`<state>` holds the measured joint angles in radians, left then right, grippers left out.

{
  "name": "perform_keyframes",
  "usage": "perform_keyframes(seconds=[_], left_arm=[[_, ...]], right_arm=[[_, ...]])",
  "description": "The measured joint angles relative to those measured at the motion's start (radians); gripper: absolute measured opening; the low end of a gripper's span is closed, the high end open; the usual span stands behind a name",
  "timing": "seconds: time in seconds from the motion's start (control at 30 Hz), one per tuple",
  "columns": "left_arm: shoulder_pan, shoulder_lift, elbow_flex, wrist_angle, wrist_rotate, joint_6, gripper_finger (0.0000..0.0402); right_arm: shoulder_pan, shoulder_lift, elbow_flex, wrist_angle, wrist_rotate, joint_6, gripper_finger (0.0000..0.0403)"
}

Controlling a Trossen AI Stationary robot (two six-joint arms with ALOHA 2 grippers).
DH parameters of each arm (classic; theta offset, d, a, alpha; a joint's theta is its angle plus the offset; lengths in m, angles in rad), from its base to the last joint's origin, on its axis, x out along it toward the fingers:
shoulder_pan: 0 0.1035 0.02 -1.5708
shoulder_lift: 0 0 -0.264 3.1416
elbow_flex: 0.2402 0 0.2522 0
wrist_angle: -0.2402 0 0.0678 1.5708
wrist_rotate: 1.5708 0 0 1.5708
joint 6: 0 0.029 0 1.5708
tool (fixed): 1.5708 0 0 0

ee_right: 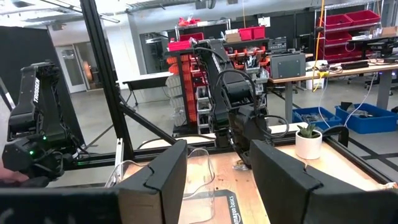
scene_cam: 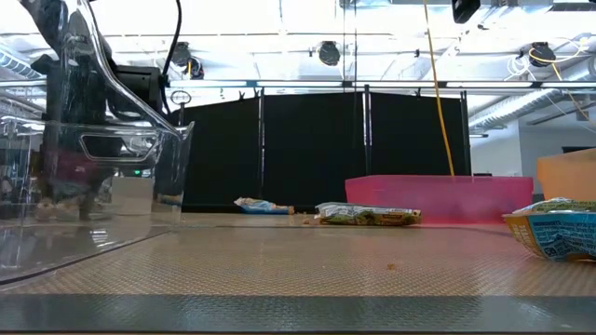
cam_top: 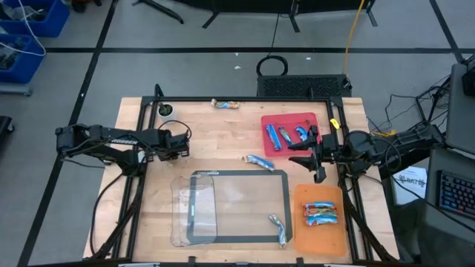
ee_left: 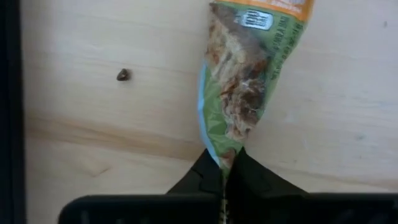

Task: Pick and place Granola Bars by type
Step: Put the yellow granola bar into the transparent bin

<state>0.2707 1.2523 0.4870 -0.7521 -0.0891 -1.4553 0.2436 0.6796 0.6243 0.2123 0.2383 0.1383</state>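
Left wrist view: left tool (ee_left: 225, 163) clamped on tip of tan-green bar (ee_left: 249, 74), hanging over bare worktop (ee_left: 93, 93); wrapper's far end cut off. Overhead: bar hidden under left tool (cam_top: 177, 142); right tool (cam_top: 312, 156) spread apart beside red tray (cam_top: 315, 119) of blue bars (cam_top: 286, 134).

The red tray (cam_top: 291, 134) sits at the table's (cam_top: 223, 141) right rear and holds three granola bars (cam_top: 286, 134); the orange tray (cam_top: 320, 230) lies at the right front, directly in front of the red tray, and holds three bars (cam_top: 320, 213). The grey mat (cam_top: 241, 205) occupies the centre front, with the clear container (cam_top: 191, 210) overlapping its left edge and one bar (cam_top: 279, 227) on its front right corner. A loose bar (cam_top: 258, 160) lies between mat and red tray, another bar (cam_top: 225, 104) lies at the rear edge, and the plant pot (cam_top: 165, 110) stands at the left rear.
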Motion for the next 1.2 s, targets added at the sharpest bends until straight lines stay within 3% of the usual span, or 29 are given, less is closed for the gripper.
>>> perform_keyframes(seconds=[0.47, 0.87, 1.2], left_arm=[[-0.005, -0.022, 0.080, 0.012, 0.057, 0.109, 0.0004], [-0.027, -0.023, 0.252, -0.014, 0.041, 0.287, 0.0003], [-0.027, -0.023, 0.445, -0.184, 0.035, 0.444, 0.0003]], right_arm=[[0.000, 0.000, 0.000, -0.005, 0.000, -0.004, 0.0167], [0.000, 0.001, 0.000, -0.007, 0.000, -0.026, 0.0167], [0.000, 0.001, 0.000, -0.007, 0.000, -0.027, 0.0167]])
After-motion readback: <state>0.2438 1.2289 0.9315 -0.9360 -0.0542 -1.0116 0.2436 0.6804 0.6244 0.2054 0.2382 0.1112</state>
